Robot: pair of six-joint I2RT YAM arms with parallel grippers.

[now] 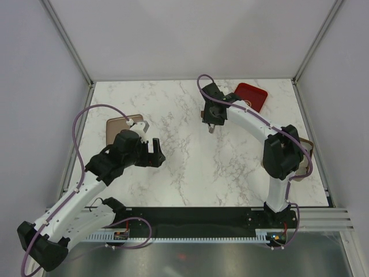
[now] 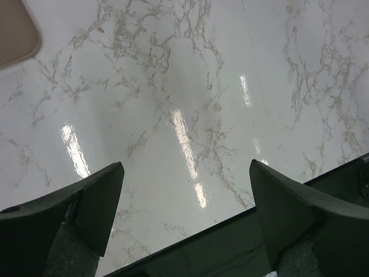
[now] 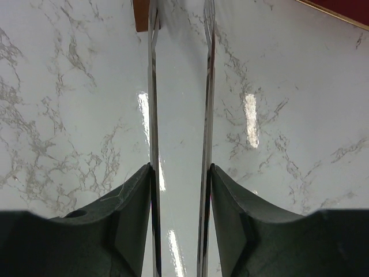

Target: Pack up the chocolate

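My right gripper (image 1: pixel 211 122) (image 3: pixel 180 167) hangs over the marble left of the red tray (image 1: pixel 252 95). Its fingers press on the two arms of metal tongs (image 3: pixel 151 86). The blades stand apart with only bare marble between them. A small brown piece (image 3: pixel 141 16), which may be chocolate, lies just outside the left blade's tip and is cut by the frame edge. No other chocolate shows. My left gripper (image 1: pixel 155 149) (image 2: pixel 185 166) is wide open and holds nothing, to the right of the tan box (image 1: pixel 118 127) (image 2: pixel 14 32).
A brown-rimmed object (image 1: pixel 306 151) sits at the table's right edge, mostly hidden behind my right arm's elbow. In the left wrist view a black rail (image 2: pixel 230 248) runs along the table's near edge. The red tray's corner (image 3: pixel 346 10) shows at the top right of the right wrist view.
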